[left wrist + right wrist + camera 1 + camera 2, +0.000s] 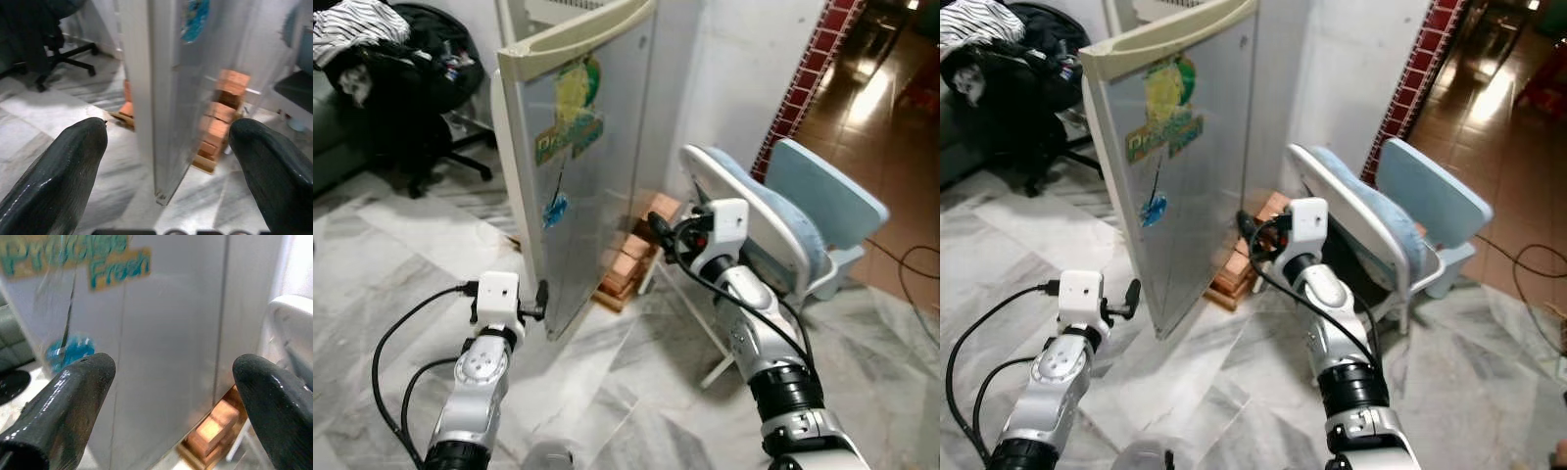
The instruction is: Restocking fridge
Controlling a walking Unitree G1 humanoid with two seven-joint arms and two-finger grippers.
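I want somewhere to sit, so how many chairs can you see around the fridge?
3: a black office chair piled with clothes, left of the fridge door, and a white chair and a pale blue chair to its right. Others may be hidden.

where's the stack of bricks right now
In the left eye view the bricks sit on the floor under the fridge, behind its open door and left of the white chair, just ahead of the right gripper.

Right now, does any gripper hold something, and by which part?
Nothing is held. The left gripper is open, its fingers either side of the fridge door edge, not touching. The right gripper is open, facing the door.
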